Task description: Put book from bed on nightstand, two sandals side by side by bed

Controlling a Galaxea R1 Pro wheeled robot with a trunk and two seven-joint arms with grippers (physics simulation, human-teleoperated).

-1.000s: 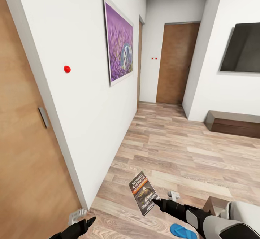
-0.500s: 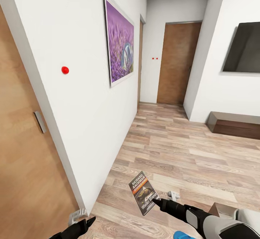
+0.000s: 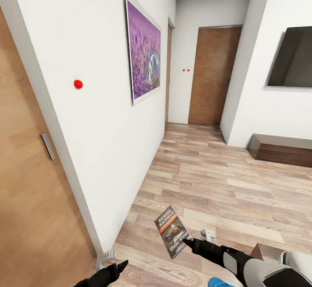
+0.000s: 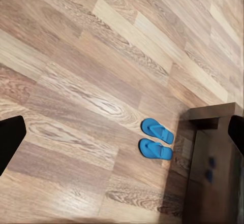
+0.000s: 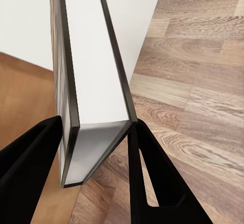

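Here, seen from the head camera, the robot faces a white-walled passage of the bedroom, the right gripper clamped on one book, held upright above the wood-plank floor. One lavender picture hangs on the wall to the robot's left, one dark screen on the wall to its right, above one low brown bench. Three brown doors are in view, the far door closed at the passage's end. One blue sandal peeps out at the frame's lower edge beside the right arm. The left gripper hangs low near the wall's corner; how far it is open cannot be told from this view.

The left wrist camera looks down on two sandals lying side by side, close together, just beside the corner of a dark brown wooden frame. The black fingertips sit at opposite edges of the picture, well apart, holding nothing.

The right wrist camera shows the book pinched at its lower edge between the black fingers, its pages pale between dark covers.

The grip appears to take only a small part of the book, so a sharp turn of the base could probably swing or slip it loose. The near wall is also close enough that a careless turn could knock the book against it.
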